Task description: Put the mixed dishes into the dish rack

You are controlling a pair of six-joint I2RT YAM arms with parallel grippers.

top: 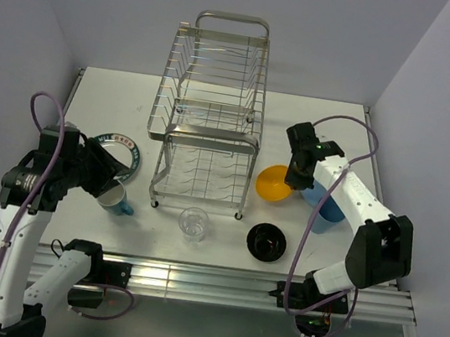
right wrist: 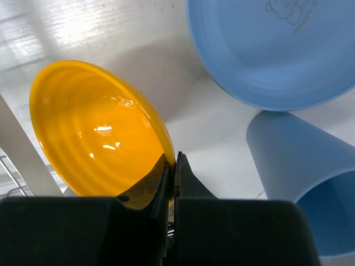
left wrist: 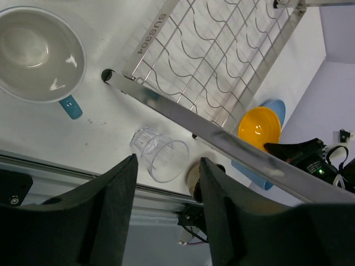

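The silver wire dish rack (top: 212,116) stands at the table's middle back, with nothing in it. My right gripper (top: 296,177) is shut on the rim of the yellow-orange bowl (top: 274,183), tilted just right of the rack; the wrist view shows the rim (right wrist: 172,158) pinched between the jaws. The blue plate (right wrist: 277,50) and blue cup (top: 326,215) lie beside it. My left gripper (top: 109,170) is open and empty over the teal-and-white mug (top: 116,197) and the patterned plate (top: 122,156). The clear glass (top: 193,222) and black bowl (top: 266,242) sit in front of the rack.
The table's near edge has an aluminium rail (top: 216,282). Walls close in at the back and both sides. The rack's front foot (left wrist: 106,75) stands near the mug (left wrist: 39,52).
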